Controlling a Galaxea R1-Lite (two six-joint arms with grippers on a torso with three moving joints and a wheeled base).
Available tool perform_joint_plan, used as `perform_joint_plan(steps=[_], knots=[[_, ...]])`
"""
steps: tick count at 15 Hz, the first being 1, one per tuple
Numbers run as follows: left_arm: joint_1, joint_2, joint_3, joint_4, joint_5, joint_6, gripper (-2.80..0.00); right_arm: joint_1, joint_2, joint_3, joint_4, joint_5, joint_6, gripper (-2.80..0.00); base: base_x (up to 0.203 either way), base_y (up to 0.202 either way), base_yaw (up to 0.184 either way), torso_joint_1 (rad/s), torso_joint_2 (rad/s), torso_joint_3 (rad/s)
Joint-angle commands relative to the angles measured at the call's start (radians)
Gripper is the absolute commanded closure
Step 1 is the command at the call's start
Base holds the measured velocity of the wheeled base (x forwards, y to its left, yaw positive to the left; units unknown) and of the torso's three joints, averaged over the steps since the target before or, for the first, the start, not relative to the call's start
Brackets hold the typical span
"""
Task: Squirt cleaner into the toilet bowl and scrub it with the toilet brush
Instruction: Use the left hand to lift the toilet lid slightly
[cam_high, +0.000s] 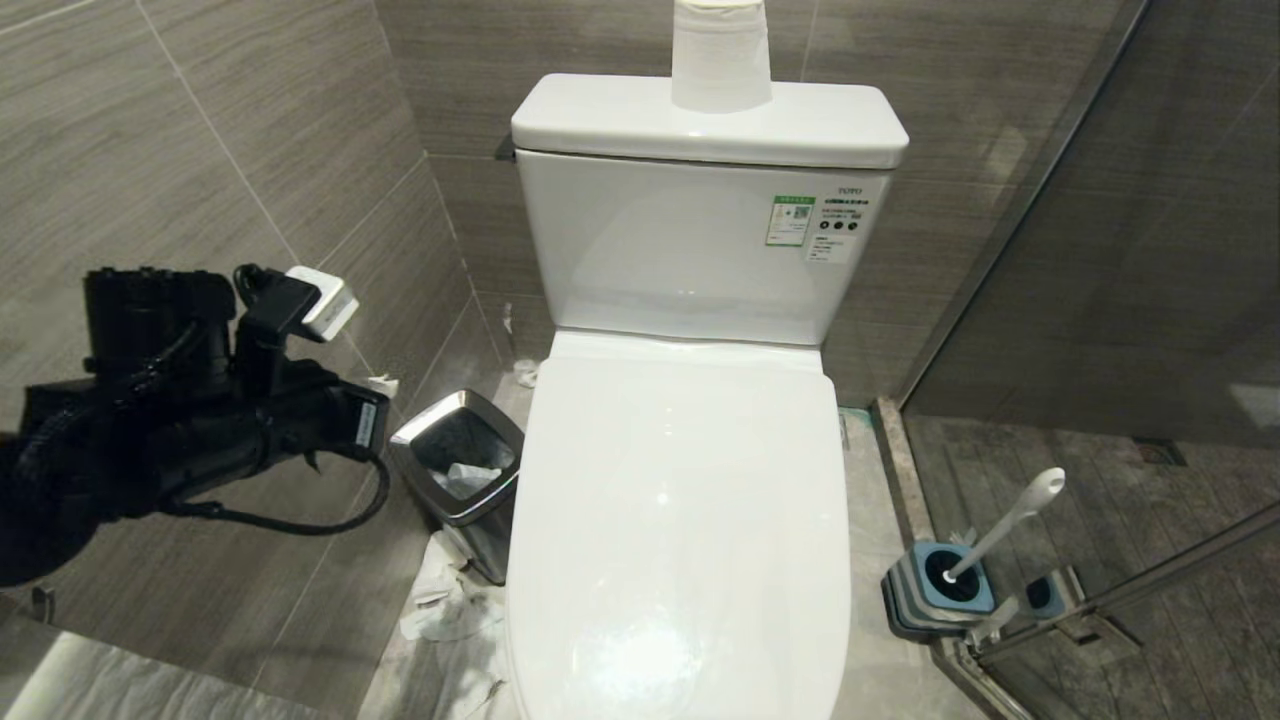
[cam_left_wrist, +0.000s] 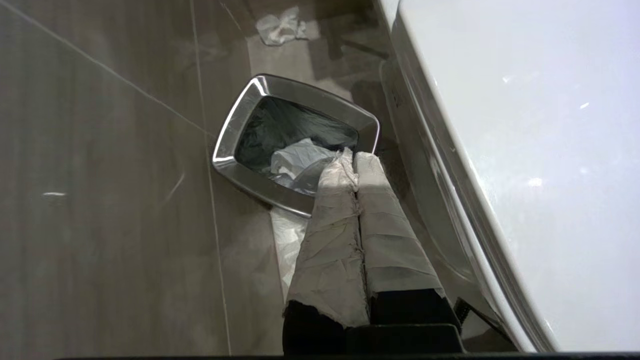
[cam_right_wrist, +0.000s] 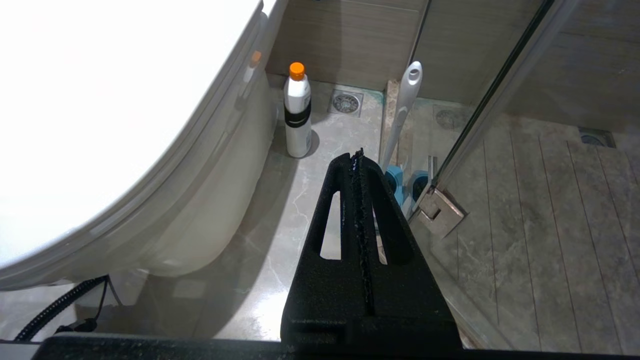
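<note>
Left pincer closed above bin, lid down

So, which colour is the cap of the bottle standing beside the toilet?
Orange, on a white bottle with a black band; the right wrist view shows it best.

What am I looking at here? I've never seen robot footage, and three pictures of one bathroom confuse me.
One picture comes from the robot's head and two from cameras on its wrists. The head view shows the toilet, lid down, the black left arm beside a steel bin, and the toilet brush in its holder. The left pincer, wrapped in pale covering, is shut and empty above the bin. The right pincer, bare black, is also shut and empty, facing the brush and a white bottle with an orange cap on the floor.
</note>
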Motion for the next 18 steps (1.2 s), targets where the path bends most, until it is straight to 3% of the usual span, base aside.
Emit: perform_joint_plan(steps=[1,4,6,8,10,12,16,18], knots=[[0.009,0.114,-0.038,-0.003,-0.02,0.001,0.0,0.0,0.0,0.006,0.0,0.0,0.0,0.0,0.0,0.0,0.0,0.0,0.0,0.0],[0.016,0.192,-0.097,-0.002,-0.172,-0.015,0.0,0.0,0.0,0.006,0.0,0.0,0.001,0.0,0.0,0.0,0.0,0.0,0.0,0.0],[0.023,0.242,-0.134,0.006,-0.279,-0.095,0.0,0.0,0.0,0.006,0.0,0.0,0.001,0.0,0.0,0.0,0.0,0.0,0.0,0.0],[0.027,0.273,-0.163,0.026,-0.417,-0.236,0.0,0.0,0.0,0.006,0.0,0.0,-0.001,0.0,0.0,0.0,0.0,0.0,0.0,0.0],[0.028,0.286,-0.191,0.058,-0.545,-0.427,0.0,0.0,0.0,0.006,0.0,0.0,0.001,0.0,0.0,0.0,0.0,0.0,0.0,0.0],[0.04,0.328,-0.227,0.053,-0.612,-0.598,0.0,0.0,0.0,0.006,0.0,0.0,0.0,0.0,0.0,0.0,0.0,0.0,0.0,0.0],[0.117,0.42,-0.228,-0.086,-0.653,-0.659,0.0,-0.001,0.0,0.006,0.0,0.0,0.0,0.0,0.0,0.0,0.0,0.0,0.0,0.0],[0.164,0.449,-0.231,-0.129,-0.789,-0.672,0.0,0.0,0.0,0.006,0.0,0.0,-0.001,0.0,0.0,0.0,0.0,0.0,0.0,0.0]])
